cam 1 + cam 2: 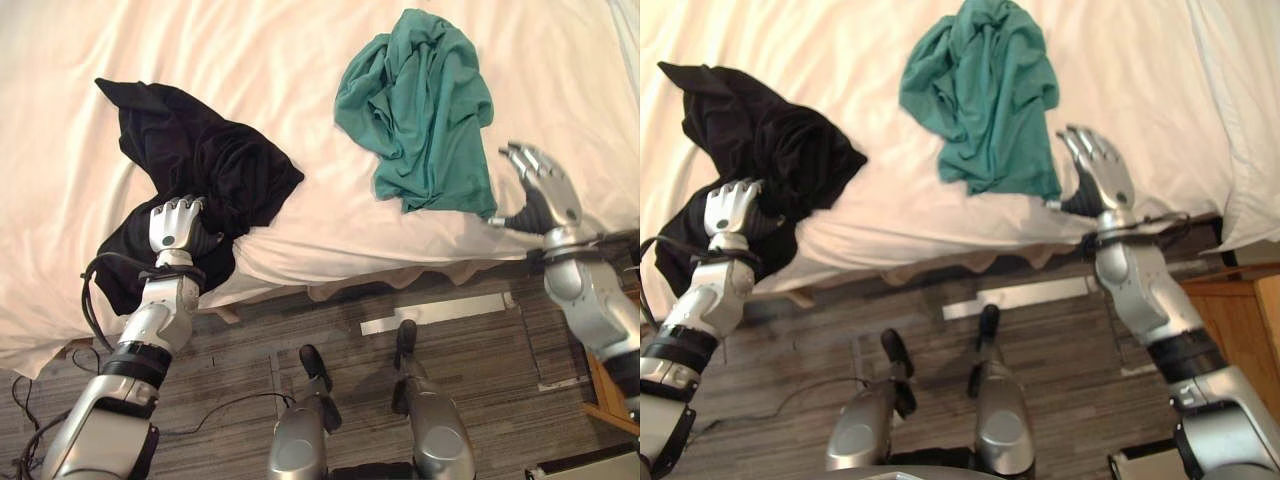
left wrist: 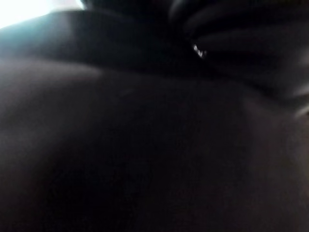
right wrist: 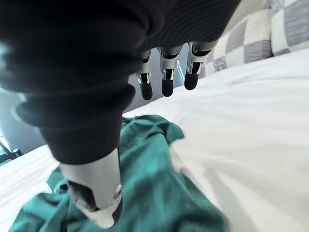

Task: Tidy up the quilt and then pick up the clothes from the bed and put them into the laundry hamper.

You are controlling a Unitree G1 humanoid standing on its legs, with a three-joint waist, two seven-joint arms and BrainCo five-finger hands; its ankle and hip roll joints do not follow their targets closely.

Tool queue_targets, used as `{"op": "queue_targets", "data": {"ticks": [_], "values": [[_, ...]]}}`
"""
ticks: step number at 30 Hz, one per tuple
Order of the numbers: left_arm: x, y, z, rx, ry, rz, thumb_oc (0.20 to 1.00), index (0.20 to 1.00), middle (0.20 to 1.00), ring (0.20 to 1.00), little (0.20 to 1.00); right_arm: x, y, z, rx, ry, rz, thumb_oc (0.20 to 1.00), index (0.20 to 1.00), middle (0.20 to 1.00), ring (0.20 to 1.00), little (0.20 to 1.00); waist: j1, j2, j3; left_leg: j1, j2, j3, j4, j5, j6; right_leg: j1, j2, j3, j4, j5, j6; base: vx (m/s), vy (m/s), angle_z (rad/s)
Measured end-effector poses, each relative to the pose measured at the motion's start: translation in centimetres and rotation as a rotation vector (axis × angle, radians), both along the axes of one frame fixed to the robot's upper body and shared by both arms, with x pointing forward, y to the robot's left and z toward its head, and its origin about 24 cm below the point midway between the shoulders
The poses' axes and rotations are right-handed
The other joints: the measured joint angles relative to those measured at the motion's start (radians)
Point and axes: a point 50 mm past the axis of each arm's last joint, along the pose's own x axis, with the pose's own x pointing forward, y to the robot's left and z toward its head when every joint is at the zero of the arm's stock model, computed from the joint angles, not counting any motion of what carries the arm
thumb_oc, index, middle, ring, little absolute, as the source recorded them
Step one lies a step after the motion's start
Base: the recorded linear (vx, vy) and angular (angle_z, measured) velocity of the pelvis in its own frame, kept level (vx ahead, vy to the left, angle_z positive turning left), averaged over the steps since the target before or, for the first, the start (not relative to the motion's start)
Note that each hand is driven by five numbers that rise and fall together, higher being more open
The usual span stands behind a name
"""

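Note:
A crumpled black garment (image 1: 200, 150) lies on the white quilt (image 1: 300, 60) at the left and hangs over the bed's near edge. My left hand (image 1: 175, 225) sits at that edge with its fingers curled into the black cloth, which also covers the left wrist view (image 2: 154, 145). A teal garment (image 1: 420, 100) lies bunched further right on the bed. My right hand (image 1: 540, 185) hovers open just right of its lower corner, fingers straight. In the right wrist view its fingers (image 3: 166, 77) point over the teal garment (image 3: 154, 193).
The bed's near edge (image 1: 400, 265) runs across the view above grey plank flooring (image 1: 480, 380). A white strip (image 1: 435, 312) lies on the floor. A white pillow (image 1: 1240, 100) and a wooden nightstand (image 1: 1245, 310) are at the right. Checkered cushions (image 3: 270, 34) stand at the bed's head.

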Motion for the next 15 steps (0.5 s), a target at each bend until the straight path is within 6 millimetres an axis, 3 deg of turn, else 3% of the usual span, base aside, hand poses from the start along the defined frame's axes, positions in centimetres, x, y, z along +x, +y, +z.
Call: {"op": "queue_targets", "data": {"ticks": [2, 6, 9, 11, 14, 15], "values": [[-0.2, -0.8, -0.3, -0.109, -0.068, -0.013, 0.2, 0.2, 0.2, 0.2, 0.2, 1.3, 0.4, 1.7, -0.069, -0.027, -0.004, 1.0, 1.0, 1.0, 1.0, 1.0, 0.019, 0.001, 0.0, -0.014, 0.0, -0.004, 0.0, 0.002, 0.0, -0.013, 0.001, -0.005, 0.0, 0.0, 0.0, 0.01, -0.049, 0.08], [-0.6, -2.5, -0.9, -0.336, -0.149, -0.092, 0.2, 0.2, 0.2, 0.2, 0.2, 2.8, -0.2, 3.3, -0.142, -0.029, -0.061, 1.0, 1.0, 1.0, 1.0, 1.0, 0.069, 0.009, -0.002, -0.042, 0.002, -0.032, 0.0, 0.009, 0.002, -0.019, -0.001, -0.04, 0.0, -0.001, -0.002, 0.02, -0.093, 0.19], [-1.6, -3.4, -2.3, -0.651, -0.197, -0.147, 0.2, 0.2, 0.2, 0.2, 0.2, 4.6, -3.2, 4.2, -0.165, 0.019, -0.229, 1.0, 1.0, 1.0, 1.0, 1.0, 0.115, 0.028, -0.005, -0.067, 0.0, -0.063, 0.001, 0.011, 0.004, -0.027, -0.004, -0.075, 0.001, -0.005, -0.007, 0.06, -0.057, 0.27], [-2.0, -3.7, -2.9, -0.713, -0.188, -0.163, 0.2, 0.2, 0.2, 0.2, 0.2, 4.9, -4.4, 3.9, -0.162, 0.055, -0.283, 1.0, 1.0, 1.0, 1.0, 1.0, 0.139, 0.035, -0.004, -0.071, 0.0, -0.065, 0.001, 0.012, 0.005, -0.03, -0.005, -0.084, 0.003, -0.006, -0.009, 0.03, -0.014, 0.18], [-3.8, -3.9, -6.2, -0.859, -0.07, -0.137, 0.2, 0.2, 0.2, 0.2, 0.2, 5.5, -7.4, 1.2, -0.123, 0.213, -0.41, 1.0, 1.0, 1.0, 1.0, 1.0, 0.173, 0.059, -0.007, -0.071, -0.002, -0.082, 0.001, 0.012, 0.005, -0.027, -0.01, -0.102, 0.02, -0.008, -0.011, -0.01, 0.0, 0.14], [-4.6, -3.9, -7.6, -0.888, -0.005, -0.12, 0.2, 0.2, 0.2, 0.2, 0.2, 5.6, -7.7, 0.6, -0.09, 0.237, -0.429, 0.357, 0.357, 0.357, 0.357, 0.357, 0.175, 0.063, -0.007, -0.067, -0.002, -0.083, 0.001, 0.012, 0.005, -0.027, -0.012, -0.104, 0.031, -0.009, -0.014, 0.01, 0.008, 0.07]]}}
